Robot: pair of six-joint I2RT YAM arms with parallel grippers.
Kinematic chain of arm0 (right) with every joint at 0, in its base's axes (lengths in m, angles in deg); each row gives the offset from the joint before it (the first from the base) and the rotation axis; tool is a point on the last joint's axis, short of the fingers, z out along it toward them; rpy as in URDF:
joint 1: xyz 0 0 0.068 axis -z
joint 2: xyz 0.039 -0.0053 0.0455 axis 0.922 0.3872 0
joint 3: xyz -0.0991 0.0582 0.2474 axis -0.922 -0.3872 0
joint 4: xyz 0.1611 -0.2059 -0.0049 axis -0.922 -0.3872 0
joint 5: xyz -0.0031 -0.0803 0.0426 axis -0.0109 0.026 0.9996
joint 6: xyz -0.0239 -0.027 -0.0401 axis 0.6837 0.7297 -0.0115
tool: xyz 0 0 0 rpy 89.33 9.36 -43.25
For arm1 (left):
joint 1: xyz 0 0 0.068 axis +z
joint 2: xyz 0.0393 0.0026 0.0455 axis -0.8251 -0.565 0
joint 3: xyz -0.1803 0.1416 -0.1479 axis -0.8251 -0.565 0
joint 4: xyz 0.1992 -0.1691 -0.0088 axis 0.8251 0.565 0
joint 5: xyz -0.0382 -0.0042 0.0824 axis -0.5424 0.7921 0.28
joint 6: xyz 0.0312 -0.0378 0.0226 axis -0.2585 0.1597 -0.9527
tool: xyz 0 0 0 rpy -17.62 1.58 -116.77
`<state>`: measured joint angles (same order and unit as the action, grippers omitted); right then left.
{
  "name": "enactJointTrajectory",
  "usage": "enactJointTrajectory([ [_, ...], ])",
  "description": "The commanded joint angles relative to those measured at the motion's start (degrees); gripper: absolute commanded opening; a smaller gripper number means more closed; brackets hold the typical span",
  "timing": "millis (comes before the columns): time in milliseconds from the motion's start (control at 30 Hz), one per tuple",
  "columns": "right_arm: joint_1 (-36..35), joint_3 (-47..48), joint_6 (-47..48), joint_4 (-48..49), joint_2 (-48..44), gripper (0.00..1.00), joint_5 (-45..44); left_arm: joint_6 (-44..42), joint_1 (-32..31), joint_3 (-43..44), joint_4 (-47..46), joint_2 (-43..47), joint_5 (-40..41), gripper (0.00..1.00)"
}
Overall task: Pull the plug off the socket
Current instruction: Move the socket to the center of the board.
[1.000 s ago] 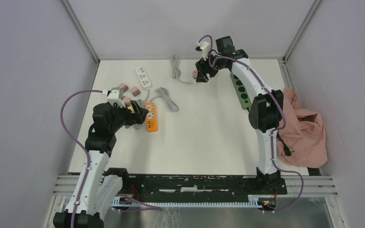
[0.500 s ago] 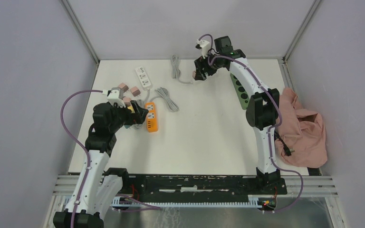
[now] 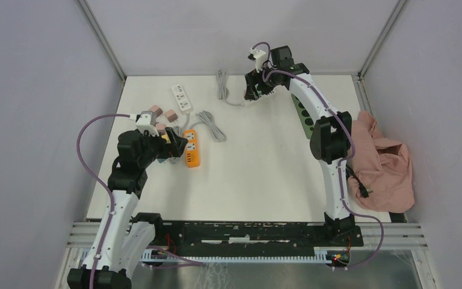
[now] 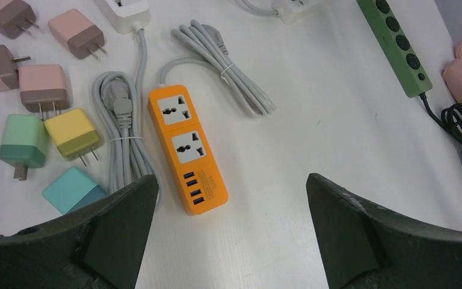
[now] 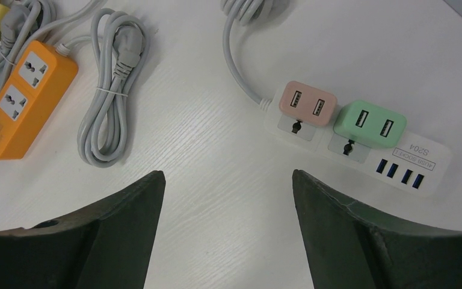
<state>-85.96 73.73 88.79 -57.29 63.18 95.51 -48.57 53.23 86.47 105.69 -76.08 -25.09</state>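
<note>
The right gripper (image 5: 227,180) hangs open above the table (image 3: 258,174) near its far edge, fingers spread wide with nothing between them. Just ahead of it, to its right in the wrist view, lies a white strip (image 5: 412,167). A pink plug (image 5: 307,102) sits in the socket nearest the cord end. A green plug (image 5: 370,123) sits in the next socket, side by side with the pink one. Both are fully seated. Four blue USB ports fill the strip's other end. Its grey cord (image 5: 233,54) curls away toward the back wall.

The left gripper (image 4: 231,180) is also wide open and holds nothing. It hovers on the left side of the table over an orange strip (image 4: 186,147) with two bare sockets. Coiled grey cable lies on both sides of that strip. Loose plugs (image 4: 72,133) in pink, yellow, mint and teal are scattered to its left. A green strip (image 4: 400,45) lies along the right edge, next to a crumpled pink cloth (image 3: 385,162).
</note>
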Motion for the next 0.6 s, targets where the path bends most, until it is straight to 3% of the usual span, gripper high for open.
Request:
enactJointTrajectory([
  [0,-0.3,2.9,-1.7,2.6,0.5,0.85,0.0,-2.3,0.1,1.1,-1.7,0.3,0.4,0.99],
  [100,-0.3,3.0,-1.6,2.7,0.5,0.88,0.1,-2.3,0.1,1.0,-1.7,0.4,0.4,0.99],
  [167,-0.3,3.0,-1.5,3.0,0.5,0.99,0.2,-2.3,0.1,1.0,-1.7,0.5,0.5,0.99],
  [567,-0.3,2.7,-4.7,6.8,0.8,1.00,2.1,-2.4,0.1,1.1,-1.7,0.6,0.6,0.99],
])
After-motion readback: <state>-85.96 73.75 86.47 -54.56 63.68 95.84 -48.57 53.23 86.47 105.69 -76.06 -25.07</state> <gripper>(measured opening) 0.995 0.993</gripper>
